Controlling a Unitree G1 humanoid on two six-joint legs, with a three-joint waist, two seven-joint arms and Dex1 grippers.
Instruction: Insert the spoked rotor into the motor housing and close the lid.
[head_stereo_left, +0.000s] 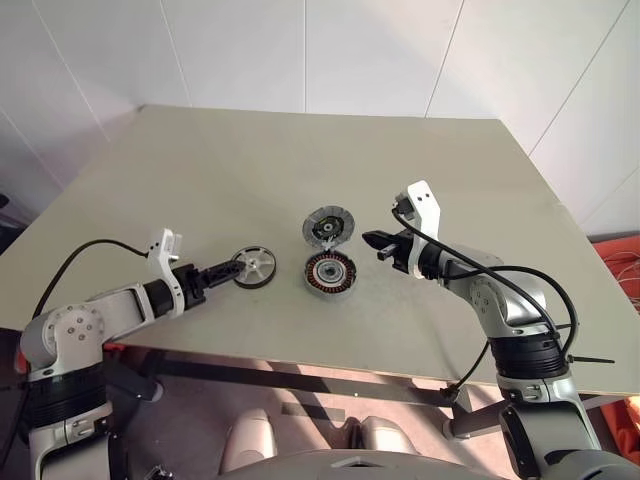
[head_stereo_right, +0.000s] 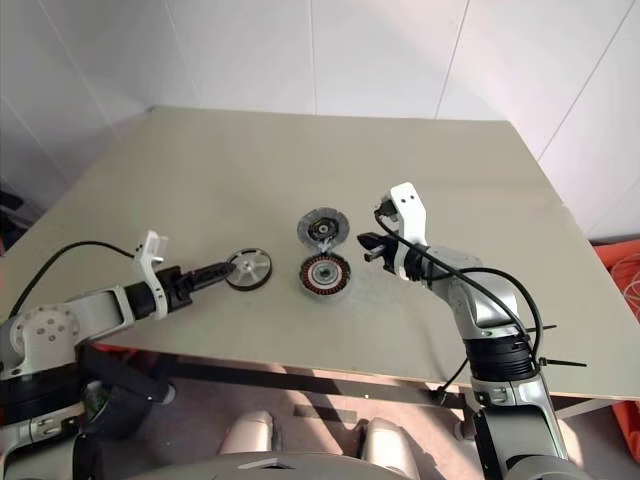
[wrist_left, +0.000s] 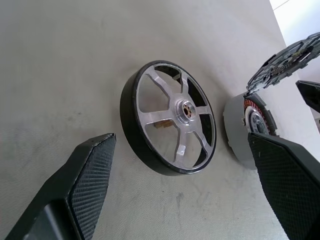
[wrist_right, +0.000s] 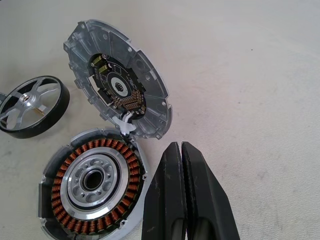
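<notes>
on table (head_stereo_left: 200, 170): spoked rotor (head_stereo_left: 253, 267) between wide-open left jaws, untouched; motor housing (head_stereo_left: 330, 274) beside, lid (head_stereo_left: 328, 227) up; right jaws closed, empty.

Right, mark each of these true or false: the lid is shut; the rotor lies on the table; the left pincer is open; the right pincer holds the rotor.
1. The lid is shut over the motor housing. False: it stands open, ribbed face showing.
2. The spoked rotor lies on the table, beside the housing. True.
3. The left pincer is open, its fingers either side of the rotor. True.
4. The right pincer holds the rotor. False: it is shut on nothing, near the housing.
</notes>
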